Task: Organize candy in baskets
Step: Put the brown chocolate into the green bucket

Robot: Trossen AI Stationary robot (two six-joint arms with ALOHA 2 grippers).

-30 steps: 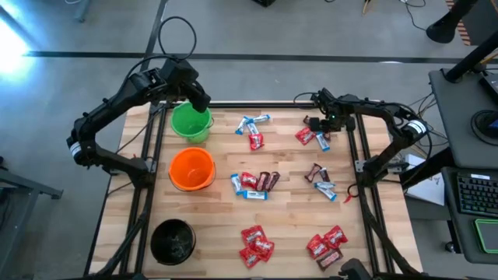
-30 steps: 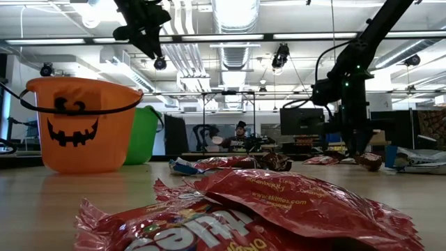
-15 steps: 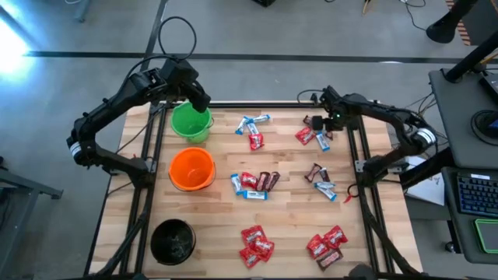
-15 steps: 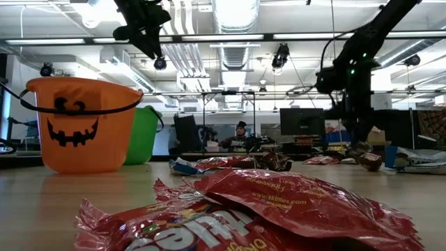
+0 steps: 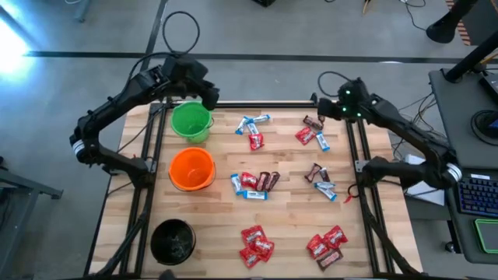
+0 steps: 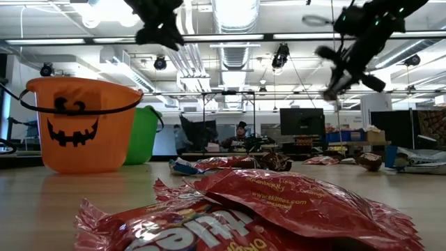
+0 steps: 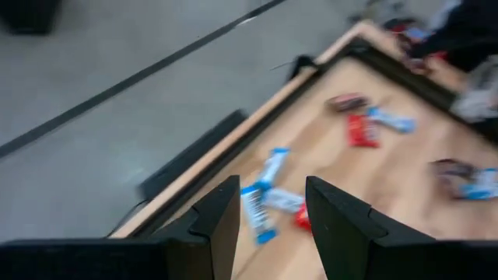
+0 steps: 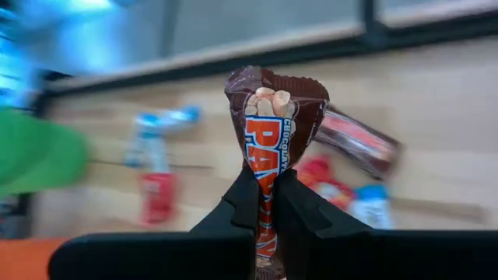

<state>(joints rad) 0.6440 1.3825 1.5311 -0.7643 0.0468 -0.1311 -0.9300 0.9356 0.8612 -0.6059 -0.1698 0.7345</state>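
My right gripper [image 8: 268, 208] hangs high over the table's far right part [image 5: 333, 107] and is shut on a dark brown candy [image 8: 274, 117] with orange lettering. My left gripper [image 7: 271, 225] is open and holds nothing. It is above the far rim of the green basket [image 5: 190, 120], also seen high in the low view [image 6: 164, 31]. The orange basket [image 5: 191, 168] and the black basket [image 5: 172, 239] stand on the table along its left side. Loose candy lies in clusters [image 5: 253, 183] on the wood. My right gripper pinches the brown candy between its two fingers by one end of the wrapper [image 8: 264, 183]. The fingers lie along the candy. Most of the bar sticks out past the fingertips, with its crimped end [image 8: 274, 82] farthest out. It is lifted clear of the table.
More candy lies at the far middle [image 5: 253, 124], far right [image 5: 313, 134], right middle [image 5: 320, 180] and near edge [image 5: 255, 243], [image 5: 327, 245]. A black frame rail [image 5: 354, 167] runs along the table's right side. Red wrappers [image 6: 265, 202] lie right in front of the low camera.
My right gripper has risen steeply from the candy at the far right, tipping up toward level, and the brown candy has come up with it, clear of the table. My left gripper has tipped up and swung a little toward the table's right, still open.
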